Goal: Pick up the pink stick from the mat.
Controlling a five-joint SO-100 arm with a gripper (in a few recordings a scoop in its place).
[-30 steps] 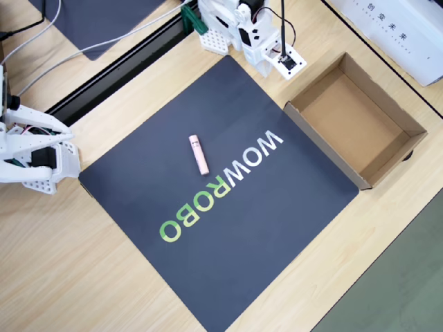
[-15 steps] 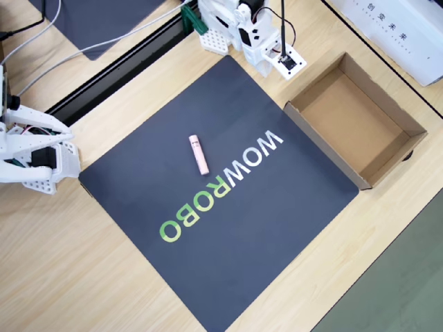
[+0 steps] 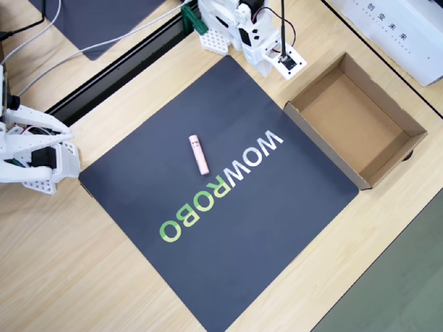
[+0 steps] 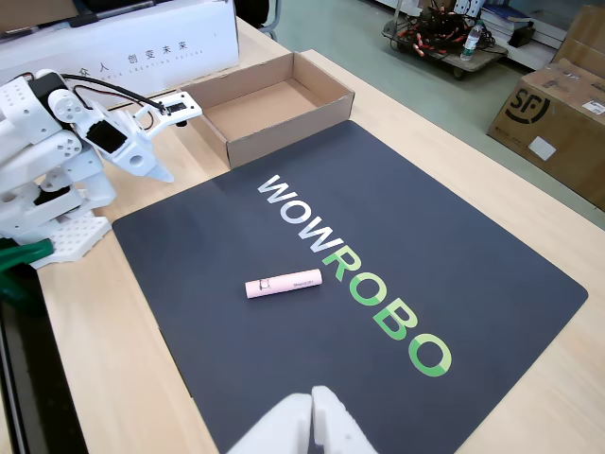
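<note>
The pink stick (image 3: 199, 153) (image 4: 284, 283) lies flat on the dark mat (image 3: 291, 207) (image 4: 473, 236), beside the middle of the WOWROBO lettering. My gripper (image 3: 267, 68) (image 4: 163, 170) is folded back at the white arm's base, off the mat's corner and far from the stick. Its jaws look shut, with nothing between them.
An open, empty cardboard box (image 3: 325, 149) (image 4: 284, 128) stands against the mat's edge near the arm. A long white printed box (image 3: 401, 34) (image 4: 123, 43) lies behind it. Bare wooden table (image 3: 83, 277) surrounds the mat.
</note>
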